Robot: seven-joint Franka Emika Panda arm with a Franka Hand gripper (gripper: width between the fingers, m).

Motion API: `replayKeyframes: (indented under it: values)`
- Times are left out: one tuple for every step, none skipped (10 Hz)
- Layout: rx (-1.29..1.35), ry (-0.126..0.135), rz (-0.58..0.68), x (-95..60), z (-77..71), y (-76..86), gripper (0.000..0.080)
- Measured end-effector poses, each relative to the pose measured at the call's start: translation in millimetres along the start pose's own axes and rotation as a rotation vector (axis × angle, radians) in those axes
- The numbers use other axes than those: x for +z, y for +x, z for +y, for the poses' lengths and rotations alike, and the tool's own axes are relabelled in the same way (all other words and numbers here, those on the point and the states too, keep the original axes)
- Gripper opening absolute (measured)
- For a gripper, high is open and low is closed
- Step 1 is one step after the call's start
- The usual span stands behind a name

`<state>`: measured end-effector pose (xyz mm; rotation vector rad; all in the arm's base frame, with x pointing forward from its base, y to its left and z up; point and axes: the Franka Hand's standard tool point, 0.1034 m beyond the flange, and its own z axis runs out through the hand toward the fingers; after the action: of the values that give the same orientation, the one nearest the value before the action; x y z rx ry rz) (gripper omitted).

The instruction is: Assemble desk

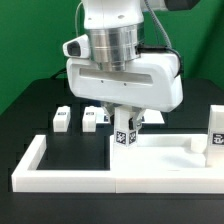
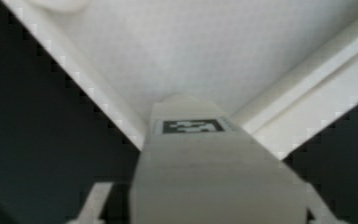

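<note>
My gripper (image 1: 126,118) is shut on a short square white leg (image 1: 124,135) with a black-and-white tag, holding it upright. The leg's lower end is at the near corner of the flat white tabletop (image 1: 160,144), at the exterior view's left end of the panel. I cannot tell whether it sits in a corner hole. In the wrist view the leg (image 2: 197,150) fills the space between my gripper's (image 2: 206,205) fingers (image 2: 96,200), with the tabletop (image 2: 194,50) beyond it. Two more legs (image 1: 62,118) (image 1: 93,118) lie on the black table behind. Another leg (image 1: 214,135) stands at the exterior view's right.
The long white U-shaped border rail (image 1: 110,180) runs along the front and up both sides, with the tabletop resting inside it. It also shows beside the tabletop in the wrist view (image 2: 318,100). The black table (image 1: 40,100) lies around it.
</note>
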<state>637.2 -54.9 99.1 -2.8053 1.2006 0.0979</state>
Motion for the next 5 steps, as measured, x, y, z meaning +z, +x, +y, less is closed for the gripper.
replayKeyframes:
  values:
    - [0.090, 0.000, 0.000, -0.2, 0.4, 0.4, 0.0289]
    - [0.189, -0.001, 0.002, -0.6, 1.8, 1.7, 0.0289]
    - [0.339, 0.001, -0.001, -1.2, 3.1, 2.5, 0.0289]
    - [0.488, 0.001, 0.000, -2.2, 3.2, 3.3, 0.0289]
    - [0.630, 0.012, 0.002, -2.2, 2.2, 4.4, 0.0289]
